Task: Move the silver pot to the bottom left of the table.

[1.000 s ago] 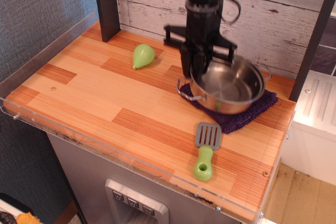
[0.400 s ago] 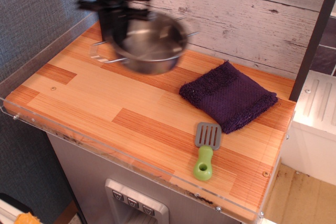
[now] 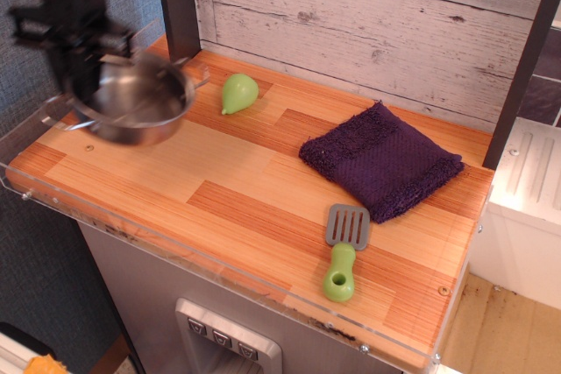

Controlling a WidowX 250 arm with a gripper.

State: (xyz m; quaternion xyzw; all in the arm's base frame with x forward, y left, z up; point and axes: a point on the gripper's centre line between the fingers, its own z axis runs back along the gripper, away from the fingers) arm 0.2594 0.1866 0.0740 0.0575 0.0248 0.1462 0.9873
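The silver pot (image 3: 140,104) is a shallow shiny steel pot, blurred by motion, held a little above the left end of the table (image 3: 245,190). My black gripper (image 3: 77,85) comes down from above and is shut on the pot's left rim. A wire handle sticks out on the pot's right side near the back. The pot hangs over the table's left edge area, close to the clear acrylic rim.
A green pear-shaped toy (image 3: 238,93) lies at the back middle. A purple cloth (image 3: 381,160) lies at the right. A spatula (image 3: 343,251) with a grey blade and green handle lies near the front right. A dark post (image 3: 178,2) stands at the back left.
My gripper has carried the pot off the purple cloth, across the back of the table and to the left end. The cloth and the green toy are now uncovered.
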